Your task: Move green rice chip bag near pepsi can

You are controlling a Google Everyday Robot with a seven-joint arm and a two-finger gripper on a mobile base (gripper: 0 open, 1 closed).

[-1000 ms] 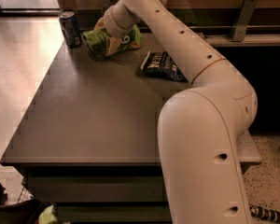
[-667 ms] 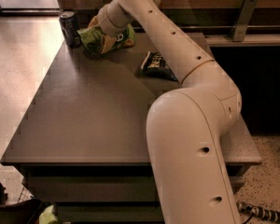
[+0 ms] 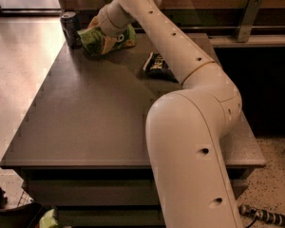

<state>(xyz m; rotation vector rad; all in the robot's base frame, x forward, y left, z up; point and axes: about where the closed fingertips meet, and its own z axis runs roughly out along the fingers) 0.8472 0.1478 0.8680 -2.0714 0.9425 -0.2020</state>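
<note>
The green rice chip bag (image 3: 104, 42) is at the far left of the dark table (image 3: 95, 118), just right of the pepsi can (image 3: 70, 28), a dark can with a silvery rim at the table's far left corner. My gripper (image 3: 97, 24) reaches in from the right at the end of the long white arm. It sits on the top of the bag and is opening. The bag's left end touches the can. The bag and the wrist hide the fingertips.
A dark navy chip bag (image 3: 156, 65) lies right of the green one, partly behind my arm. A metal bracket (image 3: 247, 18) and a rail run along the back. The table's left edge drops to the light floor (image 3: 14, 80).
My gripper has moved left toward the can, and the green bag has moved with it. The navy bag and the can have stayed where they were.
</note>
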